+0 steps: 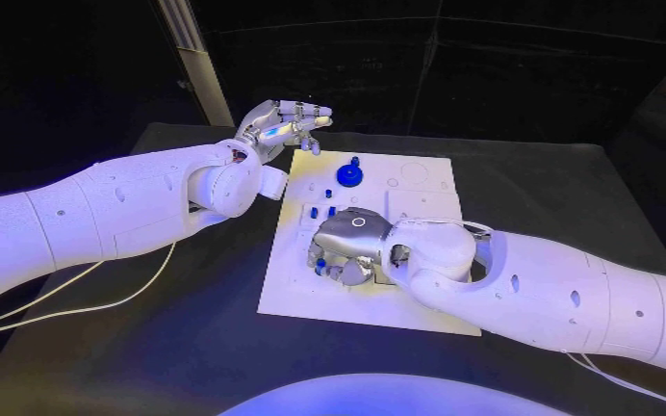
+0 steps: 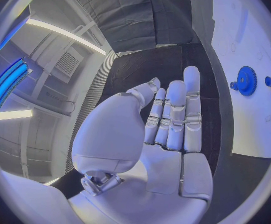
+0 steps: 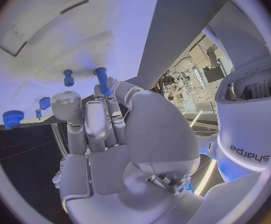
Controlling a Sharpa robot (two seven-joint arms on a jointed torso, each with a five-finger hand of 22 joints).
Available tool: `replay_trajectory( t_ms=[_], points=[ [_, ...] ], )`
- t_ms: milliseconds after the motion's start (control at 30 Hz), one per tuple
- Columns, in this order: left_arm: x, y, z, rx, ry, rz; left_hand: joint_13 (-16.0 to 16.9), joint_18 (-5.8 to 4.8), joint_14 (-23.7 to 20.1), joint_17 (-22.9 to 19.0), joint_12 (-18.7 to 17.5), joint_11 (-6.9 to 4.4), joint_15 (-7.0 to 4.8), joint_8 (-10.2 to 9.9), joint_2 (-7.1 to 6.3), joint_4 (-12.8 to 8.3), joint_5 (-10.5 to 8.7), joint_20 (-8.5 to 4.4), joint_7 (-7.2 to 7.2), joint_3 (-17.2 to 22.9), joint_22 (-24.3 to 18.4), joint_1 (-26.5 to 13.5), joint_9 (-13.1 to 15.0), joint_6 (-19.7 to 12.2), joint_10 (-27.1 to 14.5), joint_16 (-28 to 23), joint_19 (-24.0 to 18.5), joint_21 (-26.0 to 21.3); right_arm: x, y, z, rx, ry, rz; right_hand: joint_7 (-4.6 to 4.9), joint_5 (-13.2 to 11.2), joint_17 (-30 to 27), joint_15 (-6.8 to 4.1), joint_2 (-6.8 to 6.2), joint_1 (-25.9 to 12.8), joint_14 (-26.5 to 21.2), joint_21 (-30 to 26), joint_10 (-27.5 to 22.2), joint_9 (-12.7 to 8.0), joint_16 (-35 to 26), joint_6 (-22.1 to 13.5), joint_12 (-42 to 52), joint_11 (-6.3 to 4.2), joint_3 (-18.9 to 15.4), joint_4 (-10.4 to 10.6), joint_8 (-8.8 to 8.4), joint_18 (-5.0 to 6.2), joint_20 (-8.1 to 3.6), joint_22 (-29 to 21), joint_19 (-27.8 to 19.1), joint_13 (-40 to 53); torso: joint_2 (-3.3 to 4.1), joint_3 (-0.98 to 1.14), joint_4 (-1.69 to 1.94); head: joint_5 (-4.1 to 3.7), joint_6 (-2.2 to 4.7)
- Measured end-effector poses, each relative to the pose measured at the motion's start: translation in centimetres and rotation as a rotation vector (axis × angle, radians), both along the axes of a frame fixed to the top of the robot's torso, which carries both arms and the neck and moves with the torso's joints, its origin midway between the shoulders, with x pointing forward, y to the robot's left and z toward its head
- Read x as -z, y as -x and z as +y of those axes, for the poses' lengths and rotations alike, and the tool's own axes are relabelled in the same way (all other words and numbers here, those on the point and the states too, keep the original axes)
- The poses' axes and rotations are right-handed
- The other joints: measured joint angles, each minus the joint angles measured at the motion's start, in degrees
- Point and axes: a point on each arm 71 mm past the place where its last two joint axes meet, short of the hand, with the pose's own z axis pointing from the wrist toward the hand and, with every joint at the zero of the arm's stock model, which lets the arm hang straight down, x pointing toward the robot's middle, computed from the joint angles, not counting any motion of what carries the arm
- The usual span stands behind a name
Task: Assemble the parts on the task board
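Parts [image 1: 330, 212], small and blue, stand or lie on the white task board [image 1: 417, 310] in the middle of the black worktop [image 1: 166, 358]. A toothed blue gear [image 1: 350, 174] sits at the board's far end, with short pegs between it and the right hand [image 1: 350, 243], which hovers over the board's middle. In the right wrist view its fingertips [image 3: 110, 87] close round a slim blue peg [image 3: 101, 79] with a flared top; a shorter one [image 3: 68, 77] stands just beside. The left hand [image 1: 285, 125] hovers beyond the board's far left corner, fingers straight and together, grasping nothing. The step in hand appears to be seating the peg: it should be kept upright over its hole and pressed straight down, with the board kept from sliding.
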Motion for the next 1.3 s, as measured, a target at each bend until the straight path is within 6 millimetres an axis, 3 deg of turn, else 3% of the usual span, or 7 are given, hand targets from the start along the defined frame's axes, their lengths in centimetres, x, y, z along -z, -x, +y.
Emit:
replay_trajectory(
  t_ms=[267,467,633,867,1100,1233,1300],
  points=[
    [0.0,0.0,0.0,0.0,0.0,0.001,0.0,0.0,0.0,0.0,0.0,0.0,0.0,0.0,0.0,0.0,0.0,0.0,0.0,0.0,0.0,0.0,0.0,0.0,0.0,0.0,0.0,0.0,0.1,0.1,0.1,-0.004,0.003,-0.003,0.55,1.1,-0.6,0.0,-1.33,-1.9,0.0,0.0,0.5,-0.2,0.0,-0.9,-0.8,-1.07,-1.4,0.9,-0.73,0.0,0.23,-0.7,-0.2,-0.2,-0.01,-0.01,-0.02,-0.05,-0.05],
    [0.0,0.0,0.0,0.001,0.0,0.001,-0.1,0.0,0.0,-0.1,0.2,0.0,0.0,0.3,0.0,0.0,0.0,0.0,0.0,0.0,-0.1,0.0,0.0,0.0,0.0,0.0,0.0,0.0,0.6,0.1,-0.2,0.006,-0.001,0.003,2.02,2.1,-4.4,1.38,-3.83,-5.6,-0.6,-3.9,-9.0,-0.5,-2.7,-9.7,-1.9,0.99,-6.9,2.9,-1.0,0.0,1.44,-6.4,-3.3,-0.4,-0.02,0.01,-0.03,-0.13,0.01],
    [0.0,0.0,0.0,0.001,0.0,0.002,-0.1,0.0,0.0,-0.1,0.2,0.0,0.0,0.3,0.0,-0.2,0.0,0.0,-0.21,-0.2,-0.1,0.0,0.0,-0.2,-0.4,0.0,0.0,0.0,0.3,-0.2,-1.0,0.037,-0.042,-0.012,2.67,2.6,-7.3,2.06,-3.81,-5.6,-1.2,-7.1,-14.2,-0.4,-4.9,-13.1,-1.0,1.66,-13.1,4.1,-1.0,0.0,1.96,-10.9,-4.6,-0.2,-0.02,0.05,-0.03,-0.2,0.18],
    [0.0,0.0,0.1,-0.001,-0.002,0.004,0.0,0.0,0.0,-0.1,0.2,0.0,0.0,0.3,0.0,-0.2,0.0,0.0,-0.21,-0.2,-0.1,0.0,0.0,-0.2,-0.4,0.0,0.0,-0.2,-0.5,-0.1,-3.5,0.09,-0.122,-0.014,2.75,3.0,-8.1,2.06,-2.67,-4.5,-1.2,-7.8,-14.6,-0.4,-5.3,-14.0,1.3,1.82,-17.3,5.4,-1.0,0.0,1.95,-11.9,-4.8,0.0,-0.07,0.06,-0.1,-0.43,0.34],
    [0.1,-0.1,0.3,-0.004,-0.003,0.005,0.0,0.0,0.0,-0.1,0.2,0.0,0.0,0.3,0.0,-0.2,0.0,0.0,-0.2,-0.2,-0.1,0.0,0.0,-0.2,-0.4,0.0,0.0,-0.2,-2.7,-0.4,-8.1,0.193,-0.221,0.023,2.58,3.7,-5.9,1.51,-1.41,-3.5,-0.7,-6.4,-9.0,0.2,-3.7,-10.1,5.4,1.02,-19.2,6.5,0.23,0.0,1.7,-9.4,-3.4,0.6,-0.19,0.01,-0.16,-1.04,0.64],
    [0.1,-0.1,0.4,-0.003,-0.003,0.006,0.0,0.0,0.0,-0.1,0.2,0.0,0.0,0.3,0.0,-0.2,0.0,0.0,-0.2,-0.2,-0.1,0.0,0.0,-0.2,-0.4,0.0,0.0,-0.2,-3.8,-1.1,-11.8,0.296,-0.249,0.067,0.46,3.8,0.1,0.03,-0.23,-4.7,-0.1,-1.2,0.9,0.8,0.8,-6.8,11.1,-1.46,-20.6,8.0,1.98,0.0,0.49,-1.2,0.4,3.0,-0.3,-0.05,-0.22,-2.04,0.64],
    [0.1,0.0,0.4,-0.004,-0.004,0.006,0.0,0.0,0.0,-0.2,0.2,0.0,0.0,0.3,0.0,-0.2,0.0,0.0,-0.2,-0.2,-0.1,0.0,0.0,-0.2,-0.4,0.0,0.0,-0.2,-3.9,-1.4,-13.6,0.36,-0.251,0.096,-0.6,5.2,2.8,-1.02,-0.66,-6.6,-0.1,1.2,5.0,0.9,2.8,-5.7,14.1,-2.65,-21.9,9.6,2.66,-0.52,-0.54,2.4,2.0,4.8,-0.38,-0.12,-0.29,-2.69,0.73]
  ],
)
